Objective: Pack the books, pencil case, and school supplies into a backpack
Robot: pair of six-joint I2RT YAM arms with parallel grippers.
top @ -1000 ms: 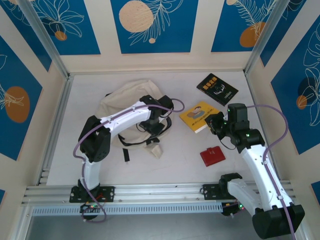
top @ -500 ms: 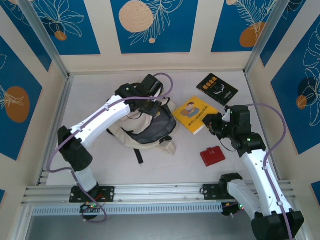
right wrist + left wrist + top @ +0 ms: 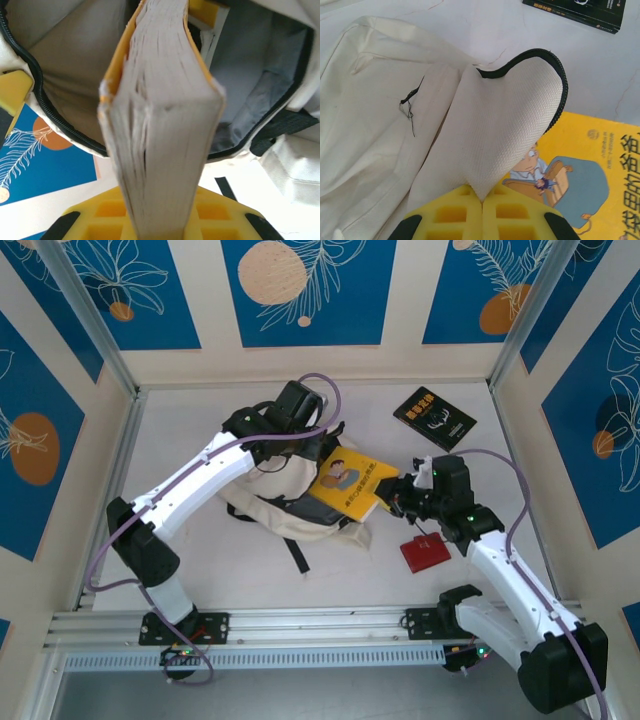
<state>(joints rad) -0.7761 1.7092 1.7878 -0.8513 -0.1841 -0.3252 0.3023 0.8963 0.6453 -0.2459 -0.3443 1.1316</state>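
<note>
The backpack (image 3: 268,514) lies mid-worktop, its zipped mouth open toward the right edge. The yellow book (image 3: 350,484) is tilted with its leading end at that mouth, and the right gripper (image 3: 396,496) clamps its other end. The left gripper (image 3: 300,445) is pinched tight on the backpack's upper flap. A black book (image 3: 434,418) lies near the far right corner, and a small red object (image 3: 425,552) lies nearer the near edge.

The pale bench (image 3: 200,570) carries a cream backpack (image 3: 255,510) near its middle, a black book (image 3: 434,418) far right, and a small red case (image 3: 425,552) nearer.
</note>
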